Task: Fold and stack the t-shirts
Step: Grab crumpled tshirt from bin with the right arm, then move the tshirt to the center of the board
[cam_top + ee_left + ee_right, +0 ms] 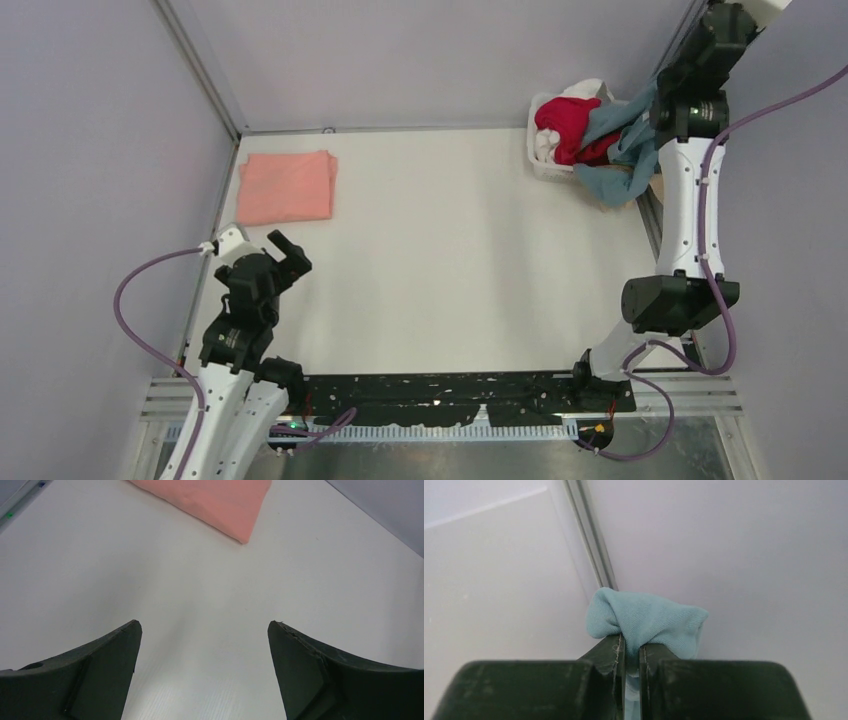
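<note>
My right gripper (629, 649) pinches the blue-grey t-shirt (612, 160), dangling half-hidden at the worktop's (450, 260) far-right corner; left gripper (204, 626) gapes.

Top view: high above the near edge, facing down over the whole table (450, 250).
Left wrist view: low and close over the table, facing the folded pink shirt (215, 500), which the top view shares.
Right wrist view: very close, facing the wall (749, 555) past a pinched blue shirt (649, 620), likewise shared.
</note>
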You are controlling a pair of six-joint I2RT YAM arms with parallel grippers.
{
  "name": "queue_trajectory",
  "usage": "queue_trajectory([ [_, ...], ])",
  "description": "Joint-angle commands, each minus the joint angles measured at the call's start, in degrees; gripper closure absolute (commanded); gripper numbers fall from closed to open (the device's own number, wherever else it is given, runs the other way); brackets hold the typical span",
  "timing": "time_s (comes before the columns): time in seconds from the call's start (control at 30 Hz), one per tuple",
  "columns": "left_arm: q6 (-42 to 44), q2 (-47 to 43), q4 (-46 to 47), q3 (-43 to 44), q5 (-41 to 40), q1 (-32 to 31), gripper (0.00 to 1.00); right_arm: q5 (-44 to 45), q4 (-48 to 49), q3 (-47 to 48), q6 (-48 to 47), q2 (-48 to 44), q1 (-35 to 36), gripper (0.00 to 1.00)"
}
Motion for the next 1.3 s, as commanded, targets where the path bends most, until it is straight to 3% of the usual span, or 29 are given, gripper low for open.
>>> queue_trajectory([
  [0.0, 0.0, 1.0, 1.1, 1.0, -2.4, 0.1, 0.01, 0.7, 4.3, 14.1, -4.2, 2.6, -1.0, 0.95],
  [0.13, 0.0, 2.9, 1.0, 1.5, -2.5, 0.1, 0.01, -10.2, 3.4, 24.5, 0.6, 2.5, -1.1, 0.95],
  [0.33, 0.1, 4.8, 1.3, 1.7, -1.2, 0.1, 0.01, -24.4, 12.9, 25.6, 8.1, -1.3, -0.9, 0.95],
  [0.5, 0.2, 4.6, 2.0, 1.7, -0.6, 0.1, 0.01, -40.5, 15.9, 29.2, 21.7, -1.1, 0.0, 0.94],
  [0.6, 0.2, 4.3, 3.1, 1.7, 0.9, 0.1, 0.01, -48.0, 17.1, 29.6, 27.3, -1.1, 6.0, 0.95],
  [0.77, -0.2, 3.6, 3.7, 1.8, 3.3, 0.1, 0.01, -51.4, 11.8, 28.9, 18.8, -1.5, 25.8, 0.95],
  [0.97, -1.1, 2.1, 0.1, 3.0, 3.4, 0.1, 0.01, -54.0, 13.1, 26.7, 24.5, -1.1, 30.7, 0.95],
  [1.07, -2.3, 1.8, -2.4, 3.4, 2.3, 0.1, 0.01, -53.8, 11.5, 17.0, 21.3, -6.4, 30.7, 0.95],
  [1.17, -3.0, 1.6, -4.5, 3.7, 1.8, 0.1, 0.01, -53.6, 3.0, 6.4, 12.7, -16.7, 29.9, 0.95],
  [1.27, -3.7, 1.6, -6.3, 4.0, 0.8, 0.1, 0.01, -51.4, -1.2, -13.2, 9.8, -26.4, 26.7, 0.95],
])
